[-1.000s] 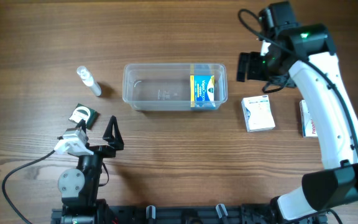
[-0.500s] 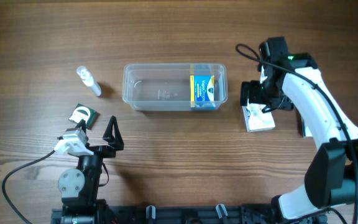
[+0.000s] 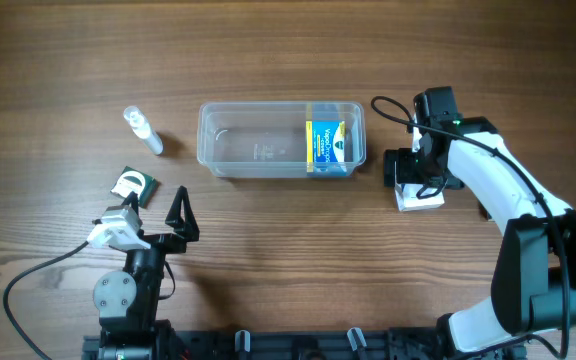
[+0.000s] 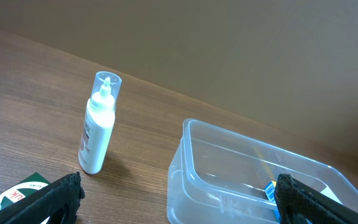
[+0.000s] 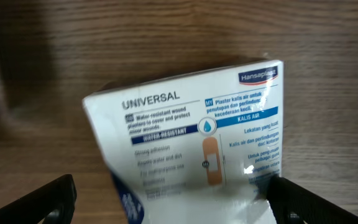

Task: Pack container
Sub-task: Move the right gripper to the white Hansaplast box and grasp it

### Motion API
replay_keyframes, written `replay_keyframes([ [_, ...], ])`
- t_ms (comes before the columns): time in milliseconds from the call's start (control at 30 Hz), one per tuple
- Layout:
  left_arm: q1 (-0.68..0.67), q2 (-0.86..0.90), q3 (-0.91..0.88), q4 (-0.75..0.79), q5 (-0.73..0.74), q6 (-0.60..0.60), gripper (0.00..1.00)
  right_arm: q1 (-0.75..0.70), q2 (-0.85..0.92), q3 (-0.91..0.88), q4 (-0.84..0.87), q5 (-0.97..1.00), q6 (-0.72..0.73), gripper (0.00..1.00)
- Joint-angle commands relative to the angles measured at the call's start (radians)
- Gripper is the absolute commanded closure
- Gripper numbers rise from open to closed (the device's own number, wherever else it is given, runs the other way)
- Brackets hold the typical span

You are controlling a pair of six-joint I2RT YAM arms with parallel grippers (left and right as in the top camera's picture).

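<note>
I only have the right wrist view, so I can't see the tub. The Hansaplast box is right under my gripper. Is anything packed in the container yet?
Observer: Yes, the container holds one blue and yellow box, at its right end.
Operator: Which side of the container is my Hansaplast box on?
Observer: The Hansaplast box lies on the table to the container's right, apart from it.
Operator: Anything else out there to pack?
Observer: A small white bottle stands left of the container.
</note>
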Motion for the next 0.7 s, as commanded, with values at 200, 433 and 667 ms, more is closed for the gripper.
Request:
replay_keyframes([
  [200, 0.007, -0.004, -0.006, -0.004, -0.013, 0.008, 0.00, -0.003, 0.000, -0.024, 0.056, 0.064, -0.026, 0.00],
  [433, 0.007, -0.004, -0.006, -0.004, -0.013, 0.008, 0.00, -0.003, 0.000, -0.023, 0.058, 0.084, -0.040, 0.00],
  [667, 0.007, -0.004, -0.006, -0.004, -0.013, 0.008, 0.00, -0.003, 0.000, 0.000, 0.067, 0.090, -0.040, 0.00],
])
